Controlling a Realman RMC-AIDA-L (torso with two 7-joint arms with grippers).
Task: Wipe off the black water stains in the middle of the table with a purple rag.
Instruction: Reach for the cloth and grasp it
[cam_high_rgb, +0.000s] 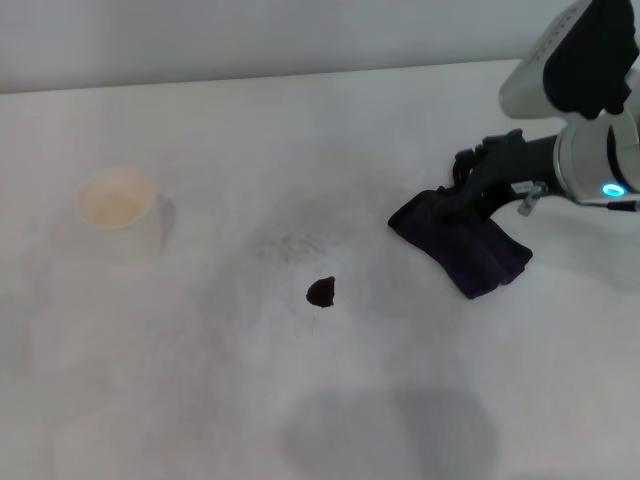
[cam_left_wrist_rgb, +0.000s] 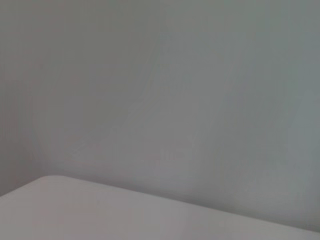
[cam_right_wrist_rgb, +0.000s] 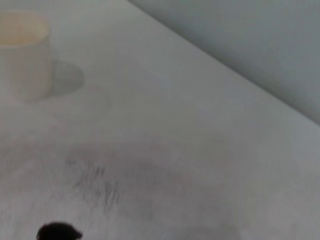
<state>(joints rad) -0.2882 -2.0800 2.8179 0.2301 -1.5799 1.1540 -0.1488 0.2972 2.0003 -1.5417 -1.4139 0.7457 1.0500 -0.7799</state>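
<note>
While the right pincer (cam_high_rgb: 462, 196) grips the purple rag's (cam_high_rgb: 465, 250) far edge, bare table (cam_high_rgb: 380, 300) separates it from the stain (cam_high_rgb: 321, 292).

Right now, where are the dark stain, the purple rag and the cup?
black water stain (cam_high_rgb: 321, 291), head view, middle of the blot.
purple rag (cam_high_rgb: 470, 255), head view, flat middle of the cloth.
cup (cam_high_rgb: 120, 206), head view, its inside.

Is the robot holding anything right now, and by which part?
The right gripper is at the rag's far edge on the table; an actual grip cannot be told.
</note>
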